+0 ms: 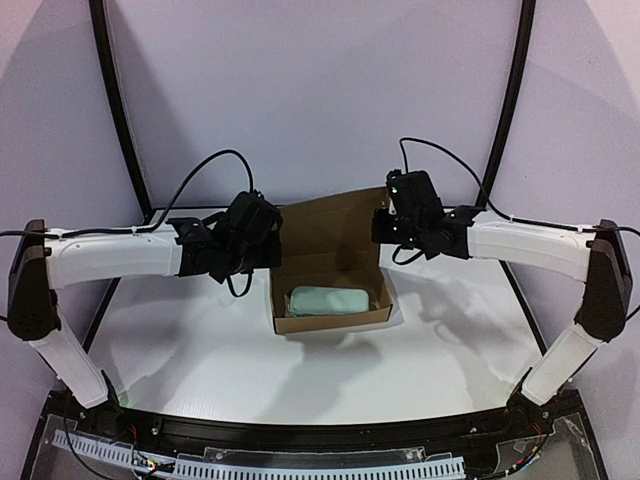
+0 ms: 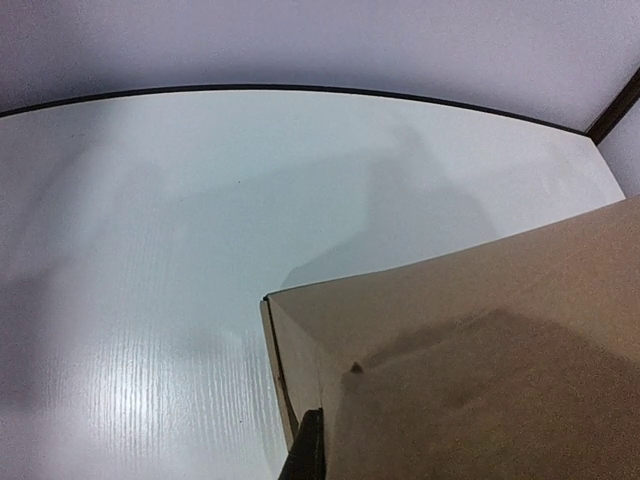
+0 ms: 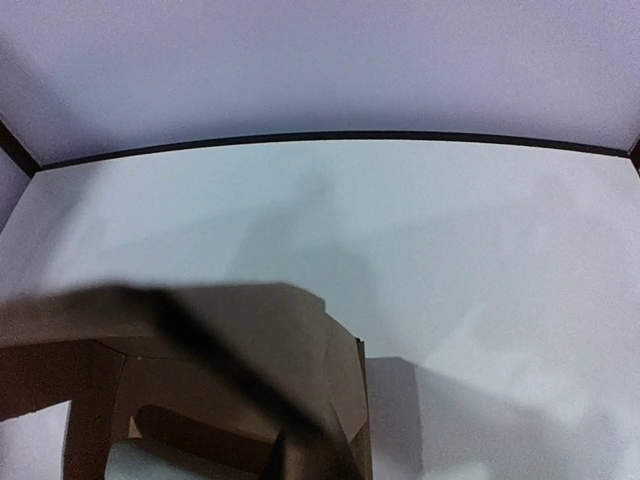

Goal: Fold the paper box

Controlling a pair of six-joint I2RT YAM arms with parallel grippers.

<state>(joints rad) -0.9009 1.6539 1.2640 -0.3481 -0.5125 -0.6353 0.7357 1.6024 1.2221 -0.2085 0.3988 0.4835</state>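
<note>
Paper box (image 1: 330,262) is found at the middle of the white table (image 1: 200,350), with its tray formed and its lid raised upright at the far side. A pale green translucent object (image 1: 328,300) is seen lying inside the tray. The left gripper (image 1: 265,240) is placed at the box's far left corner; in the left wrist view one dark finger (image 2: 305,452) is seen against the cardboard edge. The right gripper (image 1: 388,212) is placed at the lid's upper right corner. Whether either pair of jaws is apart or clamped cannot be told.
</note>
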